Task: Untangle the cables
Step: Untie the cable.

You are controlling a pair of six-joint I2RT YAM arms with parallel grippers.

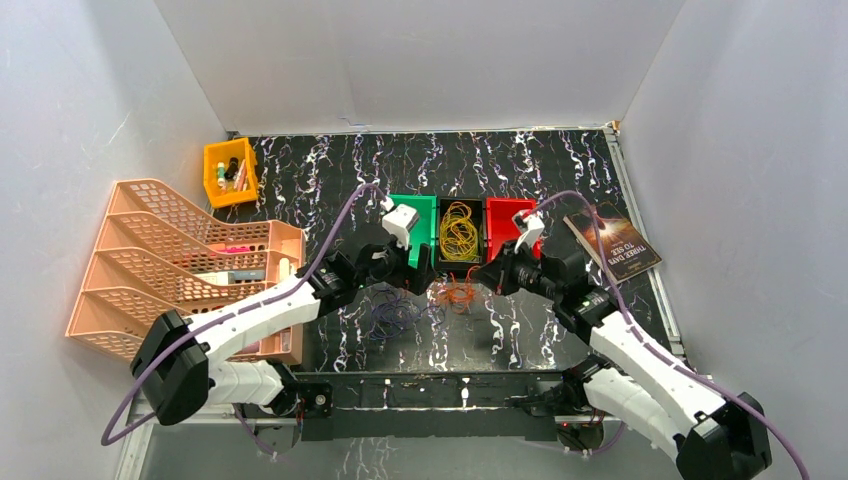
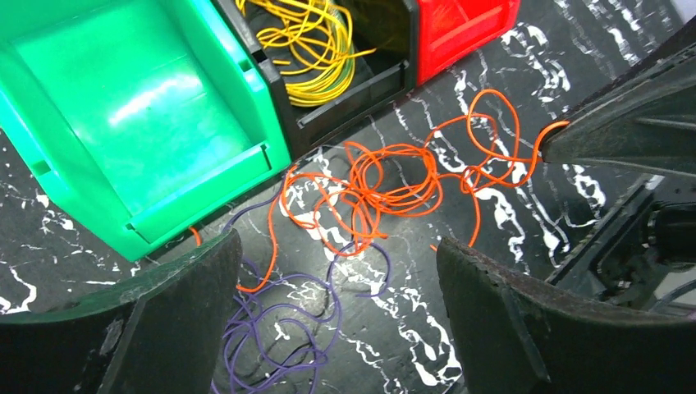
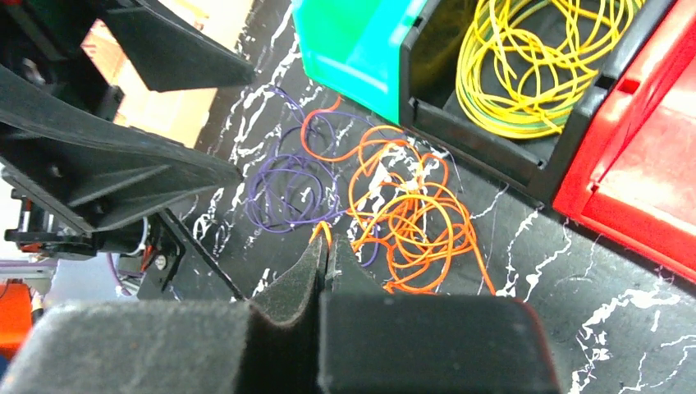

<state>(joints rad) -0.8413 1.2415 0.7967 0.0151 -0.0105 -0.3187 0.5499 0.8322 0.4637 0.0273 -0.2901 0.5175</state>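
A tangle of orange cable [image 1: 458, 291] lies on the black marbled table in front of the bins, with purple cable [image 1: 395, 318] looped through its left side. Yellow cables [image 1: 460, 232] lie coiled in the black bin [image 1: 446, 264]. My left gripper [image 1: 420, 276] is open and empty, hovering over the orange [image 2: 394, 180] and purple cable [image 2: 279, 328]. My right gripper [image 1: 487, 278] is shut on one orange strand at its tips [image 3: 327, 236], at the right edge of the tangle [image 3: 410, 205]. The purple loops [image 3: 287, 189] lie beyond it.
A green bin [image 1: 420, 215] and a red bin [image 1: 503, 222] flank the black bin, both without cables. A peach stacked file tray [image 1: 170, 260] stands at the left, a small yellow bin [image 1: 230, 170] at the back left, and a book [image 1: 612, 240] at the right.
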